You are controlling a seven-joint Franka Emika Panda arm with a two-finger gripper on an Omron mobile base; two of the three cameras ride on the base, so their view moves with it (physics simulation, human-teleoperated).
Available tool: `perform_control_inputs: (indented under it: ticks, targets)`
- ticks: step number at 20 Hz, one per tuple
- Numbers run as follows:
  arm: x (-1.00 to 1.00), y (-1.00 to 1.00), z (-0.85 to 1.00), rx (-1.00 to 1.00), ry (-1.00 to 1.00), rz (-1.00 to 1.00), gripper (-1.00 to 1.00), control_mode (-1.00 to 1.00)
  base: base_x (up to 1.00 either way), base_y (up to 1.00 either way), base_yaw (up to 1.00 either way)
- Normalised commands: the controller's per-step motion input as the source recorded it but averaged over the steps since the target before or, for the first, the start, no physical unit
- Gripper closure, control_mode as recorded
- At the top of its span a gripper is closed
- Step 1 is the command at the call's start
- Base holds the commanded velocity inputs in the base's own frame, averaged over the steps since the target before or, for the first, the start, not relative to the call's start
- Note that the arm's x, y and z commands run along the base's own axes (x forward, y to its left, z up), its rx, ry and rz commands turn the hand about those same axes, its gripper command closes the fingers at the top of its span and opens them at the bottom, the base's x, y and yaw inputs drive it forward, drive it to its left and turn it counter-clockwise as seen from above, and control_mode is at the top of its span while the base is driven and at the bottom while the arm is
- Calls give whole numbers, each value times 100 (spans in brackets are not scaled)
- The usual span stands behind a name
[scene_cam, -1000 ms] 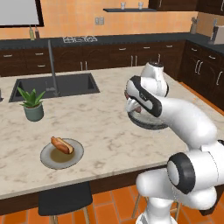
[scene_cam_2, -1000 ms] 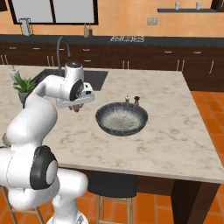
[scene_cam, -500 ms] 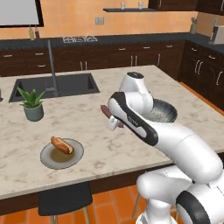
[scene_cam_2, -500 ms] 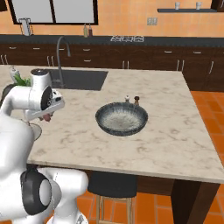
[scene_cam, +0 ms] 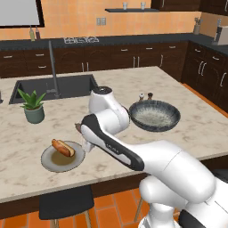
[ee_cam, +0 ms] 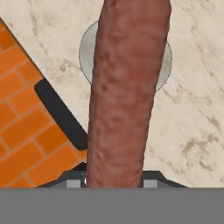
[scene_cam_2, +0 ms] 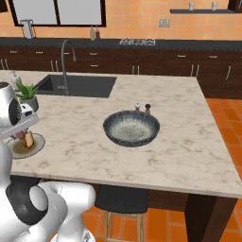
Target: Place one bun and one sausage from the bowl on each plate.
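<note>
Above the pale grey plate (ee_cam: 89, 54), sausage (ee_cam: 124, 92) pinched lengthwise in the nearly closed gripper (ee_cam: 114, 177), pointing straight away from it.

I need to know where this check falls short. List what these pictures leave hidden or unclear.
- Pale plate: hand view, middle hidden behind the sausage.
- Claw: hand view, its tips hidden by the sausage.
- Pale plate: right base view, partly covered by the arm.

I see a potted plant (scene_cam: 32, 106) on the marble counter (scene_cam: 196, 120) beside the sink (scene_cam: 53, 87) — faucet (scene_cam: 52, 67) rising behind it — and two small shakers (scene_cam_2: 142, 107) standing close together; a dark stool (scene_cam: 64, 205) below.
</note>
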Motion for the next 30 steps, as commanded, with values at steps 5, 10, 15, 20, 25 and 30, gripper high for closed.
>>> perform_control_inputs:
  ticks: [5,10,15,20,25,30]
  targets:
    - [-15,100,-51,-11,2,0,100,-100,0,0,0]
    - [27,76,-55,-1,12,4,100,-100,0,0,0]
    - [51,45,-30,-3,3,-1,100,-100,0,0,0]
    - [52,4,-45,-16,1,-8,100,-100,0,0,0]
    - [43,37,-22,-11,1,-7,100,-100,0,0,0]
    - [22,28,-10,-2,0,-6,100,-100,0,0,0]
